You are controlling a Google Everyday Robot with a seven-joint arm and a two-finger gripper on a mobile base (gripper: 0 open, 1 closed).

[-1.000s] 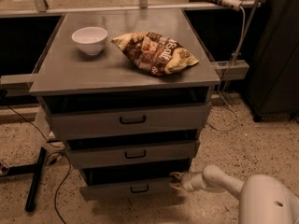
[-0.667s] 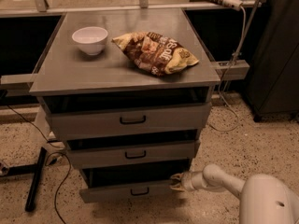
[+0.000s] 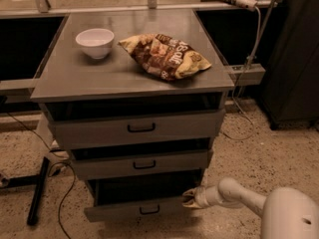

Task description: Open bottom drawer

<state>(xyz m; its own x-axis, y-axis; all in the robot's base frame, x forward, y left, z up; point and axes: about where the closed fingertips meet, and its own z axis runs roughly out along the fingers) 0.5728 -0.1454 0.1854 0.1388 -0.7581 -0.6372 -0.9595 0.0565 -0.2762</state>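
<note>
Grey worktop (image 3: 75,76) carries a bowl (image 3: 94,42) and snack bag (image 3: 164,55), clear of my job. Below, the bottom drawer (image 3: 117,211) stands partly out, and my gripper (image 3: 191,198) sits at its right corner, likely to drag it; it is slightly spread.

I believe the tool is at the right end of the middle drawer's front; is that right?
Not quite: the camera view shows the tool at the right end of the bottom drawer, not the middle drawer.
</note>
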